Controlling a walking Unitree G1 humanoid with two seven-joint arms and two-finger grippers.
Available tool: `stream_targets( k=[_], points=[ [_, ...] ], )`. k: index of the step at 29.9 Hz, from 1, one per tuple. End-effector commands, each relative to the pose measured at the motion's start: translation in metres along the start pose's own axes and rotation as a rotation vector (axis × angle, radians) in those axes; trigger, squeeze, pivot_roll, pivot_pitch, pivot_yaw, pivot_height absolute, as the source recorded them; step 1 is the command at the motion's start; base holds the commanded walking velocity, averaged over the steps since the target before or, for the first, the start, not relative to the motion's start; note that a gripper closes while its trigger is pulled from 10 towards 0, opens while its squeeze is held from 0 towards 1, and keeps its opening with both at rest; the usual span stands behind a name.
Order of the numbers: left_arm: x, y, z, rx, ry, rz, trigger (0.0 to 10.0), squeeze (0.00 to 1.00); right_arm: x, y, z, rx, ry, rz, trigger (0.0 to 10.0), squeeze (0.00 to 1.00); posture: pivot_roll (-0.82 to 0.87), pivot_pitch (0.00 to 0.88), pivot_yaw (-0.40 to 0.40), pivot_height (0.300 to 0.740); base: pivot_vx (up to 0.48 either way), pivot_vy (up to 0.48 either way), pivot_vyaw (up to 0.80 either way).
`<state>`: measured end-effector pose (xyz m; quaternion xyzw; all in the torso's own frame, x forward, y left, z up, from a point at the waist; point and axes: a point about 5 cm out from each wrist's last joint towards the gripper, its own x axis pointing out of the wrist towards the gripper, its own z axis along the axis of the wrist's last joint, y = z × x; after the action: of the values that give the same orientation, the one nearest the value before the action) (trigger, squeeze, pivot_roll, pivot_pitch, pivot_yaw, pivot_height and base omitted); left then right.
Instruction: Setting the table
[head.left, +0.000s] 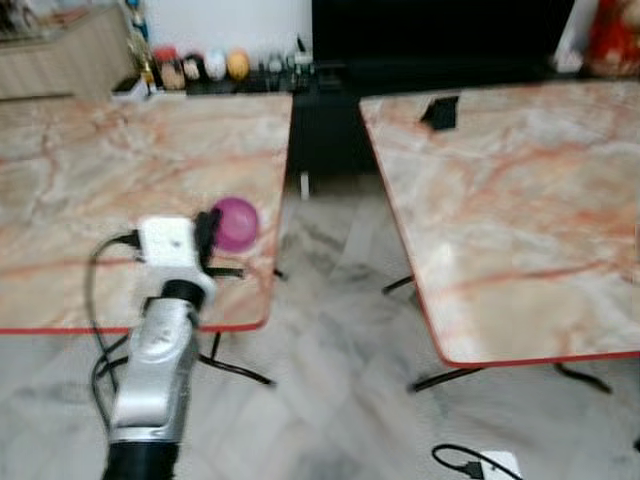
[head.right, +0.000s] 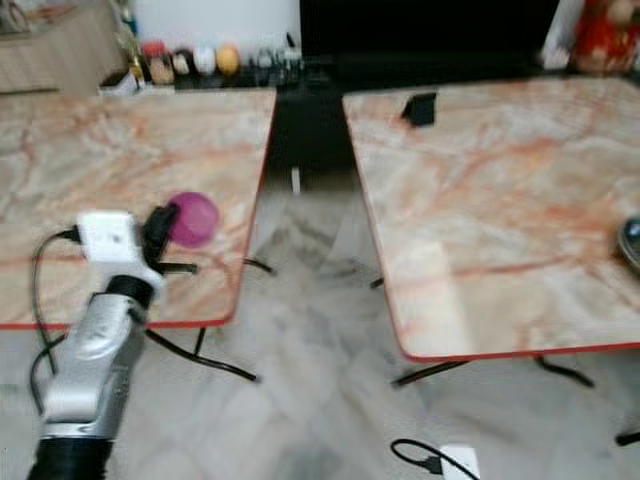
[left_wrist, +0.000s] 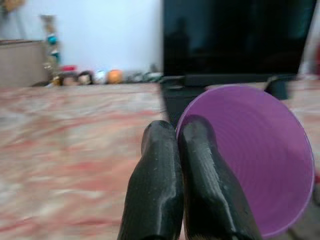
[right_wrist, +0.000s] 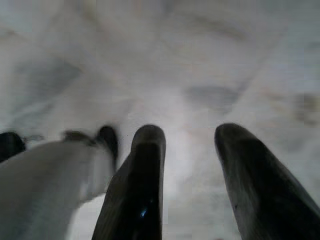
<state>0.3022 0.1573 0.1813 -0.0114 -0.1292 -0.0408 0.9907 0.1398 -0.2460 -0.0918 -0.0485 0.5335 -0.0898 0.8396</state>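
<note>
From the left eye, the left gripper (head.left: 207, 232) is reaching out over the near corner of the left table (head.left: 90, 170), its fingers pinching the rim of a purple cup (head.left: 236, 223). The cup is sitting just ahead of the fingers, above the tabletop, tipped on its side. The right table (head.left: 520, 210) is lying well off to the fingers' right across a gap of floor (head.left: 330, 330).

From the right eye, the scene is reading the same. A dark rounded thing (head.right: 630, 243) is showing at the far right edge of the right table, too cropped to name. Both tables are otherwise looking unset, so the task is judged to be in an early stage: one cup in hand, not yet put down, and most of the setting left to do.

From the left wrist, the two black fingers (left_wrist: 155, 195) are pressing together on the cup wall, one inside and one outside. The cup is a smooth, thin cone, likely plastic. The tabletops are glossy pink marble with red edging.

From the right wrist, the right gripper (right_wrist: 189, 165) is hanging idle over pale veined floor, fingers spread apart with nothing between them.
</note>
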Motion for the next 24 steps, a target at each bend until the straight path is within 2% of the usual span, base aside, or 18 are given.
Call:
stream_targets(
  k=[1,15,20,21,23,24],
  points=[
    [-0.001,0.010,0.003,0.022,-0.006,0.030,10.0,0.00,0.000,0.008,0.001,-0.004,-0.005,0.020,10.0,0.00,-0.02,0.000,0.018,0.732,0.000,-0.420,0.00],
    [-0.002,0.014,0.002,0.027,-0.003,0.041,10.0,0.00,0.000,0.007,0.001,-0.010,-0.005,0.021,10.0,0.00,-0.02,0.000,0.017,0.732,0.000,-0.419,0.00],
    [-0.005,0.024,0.004,0.099,0.001,0.035,10.0,0.00,0.000,0.008,0.002,-0.009,-0.006,0.021,10.0,0.00,-0.02,0.000,0.017,0.732,0.000,-0.419,0.00],
    [-0.008,0.033,0.005,0.147,0.008,0.027,10.0,0.00,0.000,0.008,0.002,-0.008,-0.007,0.021,10.0,0.00,-0.02,0.000,0.018,0.732,0.000,-0.416,0.00],
    [-0.013,0.044,0.006,0.189,0.020,0.024,10.0,0.00,0.000,0.008,0.002,-0.005,-0.009,0.020,10.0,0.00,-0.02,0.000,0.019,0.732,0.000,-0.416,0.00],
    [-0.013,0.044,0.006,0.189,0.020,0.024,10.0,0.00,0.000,0.008,0.002,-0.005,-0.009,0.020,10.0,0.00,-0.02,0.000,0.019,0.732,0.000,-0.416,0.00]
  ],
)
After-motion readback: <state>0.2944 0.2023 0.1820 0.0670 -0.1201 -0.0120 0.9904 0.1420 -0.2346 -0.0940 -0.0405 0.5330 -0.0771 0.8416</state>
